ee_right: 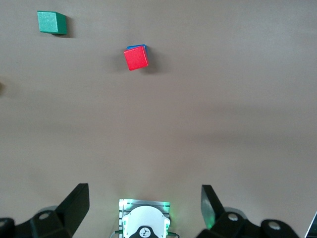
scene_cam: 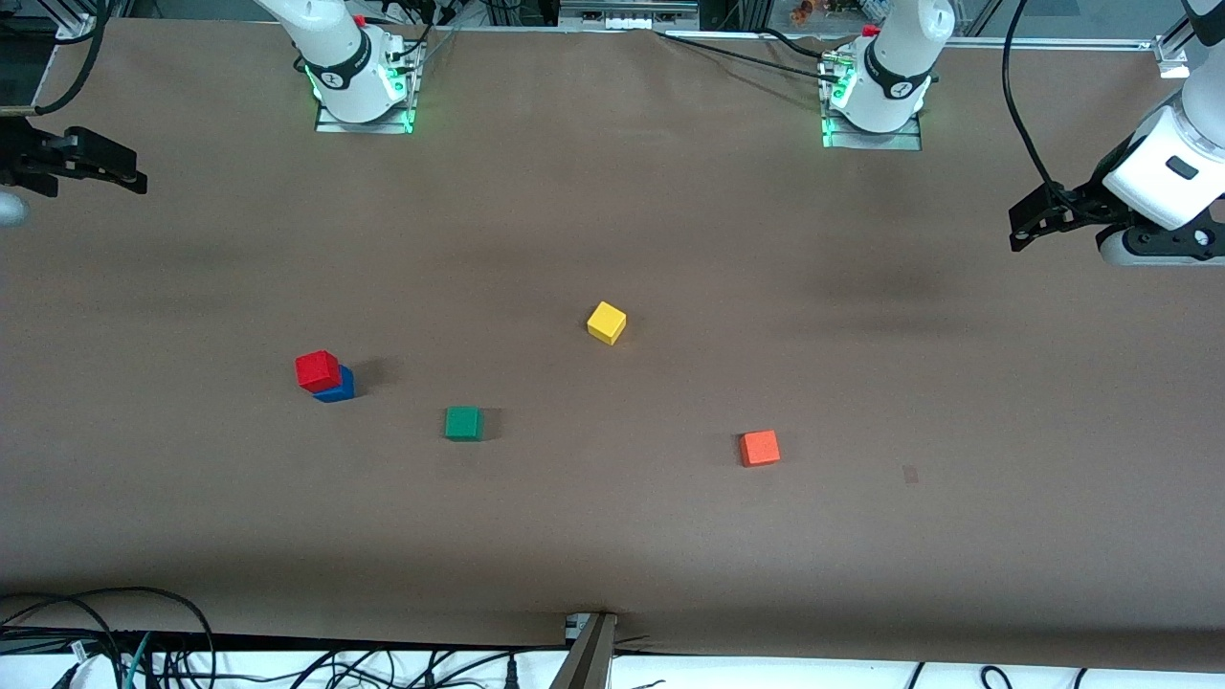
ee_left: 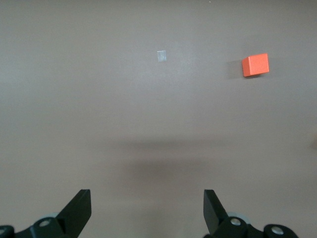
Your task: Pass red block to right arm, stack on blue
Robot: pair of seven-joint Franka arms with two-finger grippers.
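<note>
The red block (scene_cam: 318, 369) sits on top of the blue cube (scene_cam: 337, 388), slightly offset, toward the right arm's end of the table. The stack also shows in the right wrist view, with the red block (ee_right: 135, 58) covering most of the blue cube (ee_right: 137, 47). My right gripper (scene_cam: 132, 179) is open and empty, raised at the right arm's end of the table, well apart from the stack; it also shows in its own wrist view (ee_right: 144, 193). My left gripper (scene_cam: 1020, 231) is open and empty, raised at the left arm's end; it also shows in its own wrist view (ee_left: 147, 198).
A yellow cube (scene_cam: 606, 322) lies mid-table. A green cube (scene_cam: 463, 423) lies beside the stack, nearer the front camera. An orange cube (scene_cam: 759, 448) lies toward the left arm's end and shows in the left wrist view (ee_left: 255, 65). The right arm's base (ee_right: 144, 223) shows to the right of its gripper in the front view.
</note>
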